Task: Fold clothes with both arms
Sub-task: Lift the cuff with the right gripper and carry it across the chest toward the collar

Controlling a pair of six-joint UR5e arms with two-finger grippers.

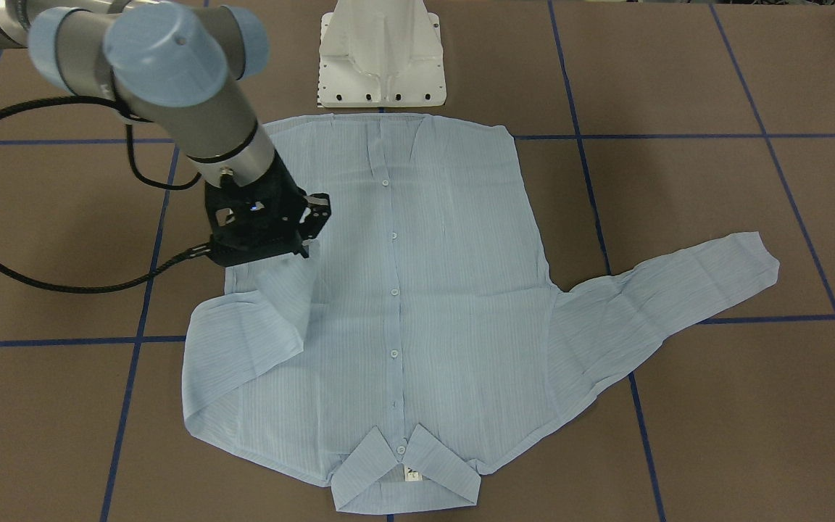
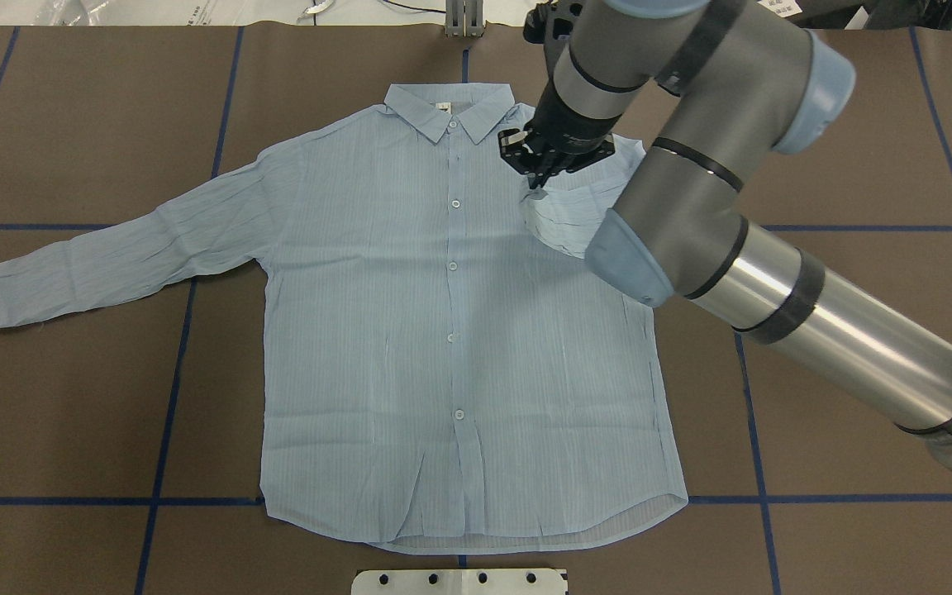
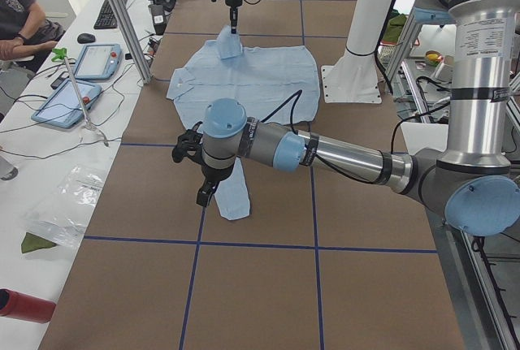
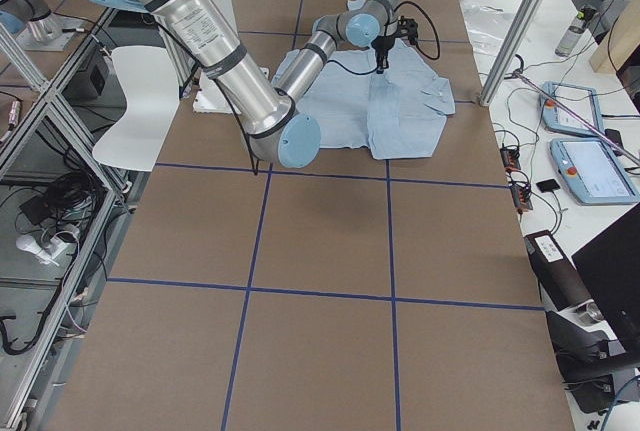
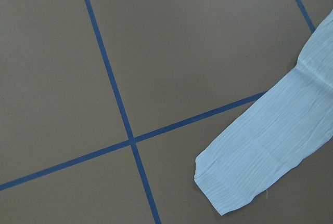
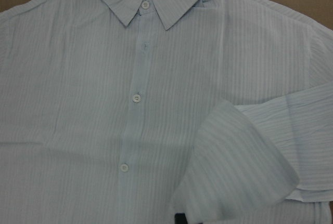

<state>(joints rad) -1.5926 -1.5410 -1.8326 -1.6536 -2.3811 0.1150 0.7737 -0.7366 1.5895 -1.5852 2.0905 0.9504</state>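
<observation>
In the front-facing view the light-blue shirt (image 1: 432,290) lies flat in the middle of the brown table (image 1: 715,435). Its collar (image 1: 406,471) is at the bottom edge and its hem is just below the white pedestal base (image 1: 381,58) at top centre. The right arm (image 1: 171,80) enters from the upper left. The right gripper (image 1: 291,250) is clamped on the cuff of the folded sleeve (image 1: 251,326), which is doubled over the shirt's front at centre left, while the spread sleeve (image 1: 664,290) stretches out to the right. From overhead the collar sits at top centre, the same gripper (image 2: 535,175) pinches the lifted cuff right of the buttons (image 2: 452,264), and the spread sleeve lies toward the left edge. In the exterior left view the left gripper (image 3: 205,194) hangs over the spread sleeve's end at centre left, but whether its fingers are apart cannot be told. A person (image 3: 20,17) sits at the upper left. The exterior right view shows the right arm reaching to the shirt at top centre. The left wrist view has the sleeve end at lower right beside crossing blue tape lines (image 5: 130,141). The right wrist view shows the collar at the top and the folded cuff at lower right.
</observation>
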